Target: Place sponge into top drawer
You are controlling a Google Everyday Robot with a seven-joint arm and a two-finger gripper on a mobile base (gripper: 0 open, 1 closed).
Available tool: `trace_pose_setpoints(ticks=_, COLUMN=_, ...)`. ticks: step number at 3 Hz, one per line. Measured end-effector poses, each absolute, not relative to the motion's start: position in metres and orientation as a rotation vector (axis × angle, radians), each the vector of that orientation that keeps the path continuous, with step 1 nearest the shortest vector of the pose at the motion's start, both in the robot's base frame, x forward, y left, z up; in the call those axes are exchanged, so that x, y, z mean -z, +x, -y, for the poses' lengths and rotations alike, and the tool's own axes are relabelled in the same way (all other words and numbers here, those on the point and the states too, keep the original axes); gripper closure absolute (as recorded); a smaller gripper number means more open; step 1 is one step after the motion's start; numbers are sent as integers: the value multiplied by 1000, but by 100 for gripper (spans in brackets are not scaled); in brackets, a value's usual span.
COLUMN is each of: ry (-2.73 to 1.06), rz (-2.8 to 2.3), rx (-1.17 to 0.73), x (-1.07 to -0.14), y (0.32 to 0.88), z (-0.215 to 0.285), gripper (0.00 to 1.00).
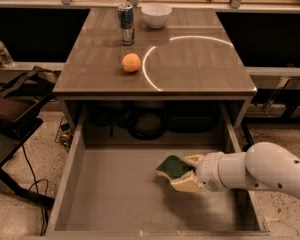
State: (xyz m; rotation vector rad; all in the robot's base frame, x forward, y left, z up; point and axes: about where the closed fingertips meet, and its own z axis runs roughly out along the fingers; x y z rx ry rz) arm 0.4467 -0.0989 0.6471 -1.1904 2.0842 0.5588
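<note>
The sponge (173, 167), dark green on top with pale foam below, is inside the open top drawer (110, 194), at its middle right and just above the grey bottom. My gripper (182, 172) comes in from the right on a white arm and is opening around the sponge, one pale finger (194, 160) behind it and the other below it. The drawer is pulled fully out under the brown wood-grain tabletop (190, 69).
On the tabletop stand an orange (131, 62), a drink can (126, 23) and a white bowl (156, 14). A dark chair with a bag (12, 109) stands left of the drawer. Cables (145, 126) lie behind the drawer under the table.
</note>
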Motion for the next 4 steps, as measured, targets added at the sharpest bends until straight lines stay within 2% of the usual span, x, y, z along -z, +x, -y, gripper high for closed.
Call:
trace_pose_setpoints(ticks=1, ry=-1195, rz=-2083, rx=-562, x=-646, y=446, z=97, gripper=43)
trace_pose_setpoints(ticks=3, ry=-1200, rz=-2082, rx=-565, x=-646, y=446, z=95, gripper=0)
trace_pose_setpoints(ticks=4, ry=-1201, rz=-2082, rx=-566, x=-646, y=446, z=95, gripper=0)
